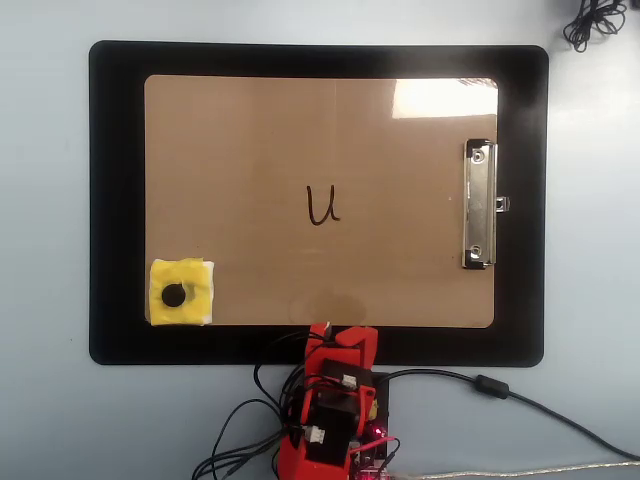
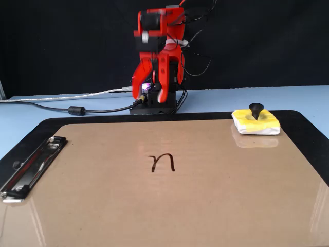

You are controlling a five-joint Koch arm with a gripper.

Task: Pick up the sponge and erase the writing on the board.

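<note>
The brown board point(image 1: 250, 150) lies on a black mat, its silver clip point(image 1: 479, 205) at the right in the overhead view. The writing point(image 1: 318, 221) is one black "U" near the board's middle; it also shows in the fixed view point(image 2: 154, 163). The yellow sponge point(image 1: 196, 274) with a black knob sits on the board's near left corner in the overhead view, and at the far right in the fixed view point(image 2: 257, 124). My red gripper point(image 2: 149, 98) hangs down over the arm's base, behind the board's edge, jaws slightly apart and empty. It also shows in the overhead view point(image 1: 335, 335).
The black mat point(image 1: 115, 200) surrounds the board on a pale blue table. Cables run from the arm's base point(image 2: 77, 109) along the table. A bundle of black cable point(image 1: 590, 20) lies at the top right corner of the overhead view. The clip point(image 2: 31, 167) stands proud of the board.
</note>
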